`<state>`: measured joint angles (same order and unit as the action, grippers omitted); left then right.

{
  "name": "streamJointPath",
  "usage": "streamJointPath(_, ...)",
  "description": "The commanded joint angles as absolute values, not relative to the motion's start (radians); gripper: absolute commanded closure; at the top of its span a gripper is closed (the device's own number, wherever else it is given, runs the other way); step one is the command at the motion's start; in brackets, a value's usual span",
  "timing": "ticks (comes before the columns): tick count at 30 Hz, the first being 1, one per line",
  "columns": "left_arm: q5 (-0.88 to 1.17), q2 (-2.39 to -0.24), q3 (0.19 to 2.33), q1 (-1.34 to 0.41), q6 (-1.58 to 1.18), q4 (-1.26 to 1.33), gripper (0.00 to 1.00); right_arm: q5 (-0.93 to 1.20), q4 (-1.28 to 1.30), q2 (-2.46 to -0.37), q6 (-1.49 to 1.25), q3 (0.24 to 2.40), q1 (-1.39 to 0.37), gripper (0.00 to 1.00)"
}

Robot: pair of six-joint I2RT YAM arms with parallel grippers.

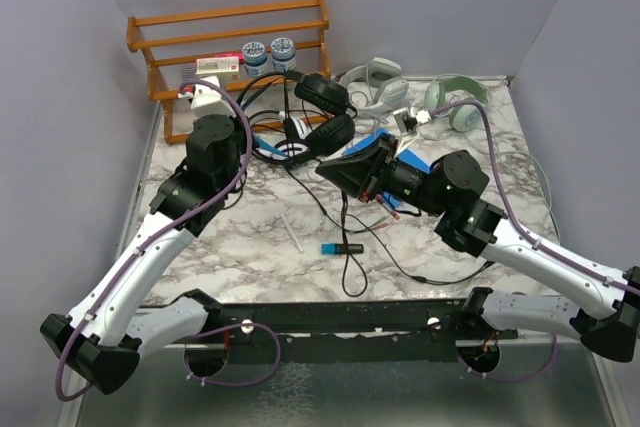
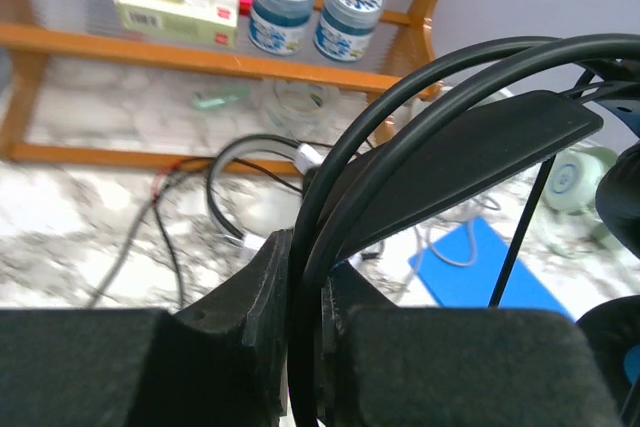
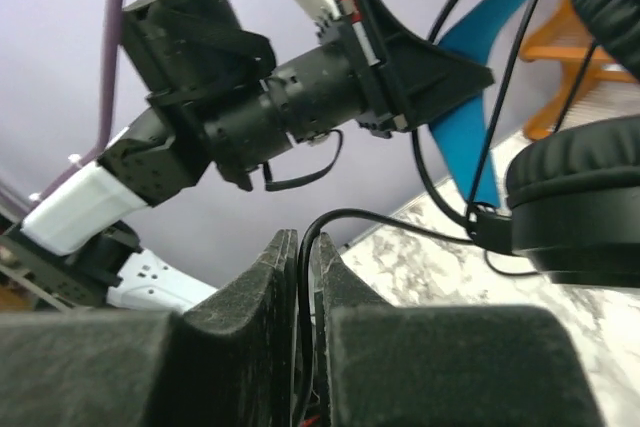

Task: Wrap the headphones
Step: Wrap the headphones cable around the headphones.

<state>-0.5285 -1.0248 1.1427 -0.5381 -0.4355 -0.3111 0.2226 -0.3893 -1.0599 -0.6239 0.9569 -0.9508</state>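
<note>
Both my arms work on the black headphones (image 1: 330, 134) at the far middle of the marble table (image 1: 230, 247).

My left gripper (image 2: 305, 247) is closed narrow on the headband (image 2: 470, 137), holding the pair just near of the wooden rack (image 1: 230, 32). My right gripper (image 3: 305, 247), just to its right, pinches the thin cable (image 3: 400, 222) close to an ear cup. The rest of the cord trails loose toward the near edge. I judge that winding has barely begun. Next, my right arm must carry the cord around the headphones, taut but without tugging them from my left grip. Two paler pairs (image 1: 375, 82) lie far right.
</note>
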Motion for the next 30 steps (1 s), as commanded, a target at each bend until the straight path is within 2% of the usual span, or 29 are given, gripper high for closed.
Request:
streamJointPath(1, -0.620, -0.983, 1.146, -0.537, -0.233, -0.215, 1.00, 0.204, -0.025, -1.092, -0.381, 1.115, -0.959, 0.89)
streamJointPath(6, -0.605, -0.972, 1.145, -0.537, -0.089, -0.217, 1.00, 0.309, 0.371, -1.215, -0.146, 1.324, -0.960, 0.98)
streamJointPath(10, -0.575, -0.980, 1.152, -0.540, -0.008, -0.238, 1.00, 0.255, 0.519, -1.256, -0.066, 1.387, -0.960, 0.99)
streamJointPath(16, -0.559, -0.995, 1.176, -0.544, 0.063, -0.293, 1.00, 0.080, 0.541, -1.225, 0.015, 1.364, -0.959, 0.97)
streamJointPath(26, -0.386, -1.078, 1.225, -0.553, 0.027, -0.487, 1.00, -0.270, 0.492, -1.212, 0.138, 1.319, -0.959, 0.95)
streamJointPath(30, -0.327, -1.107, 1.219, -0.555, 0.009, -0.517, 1.00, -0.338, 0.465, -1.203, 0.180, 1.294, -0.960, 0.92)
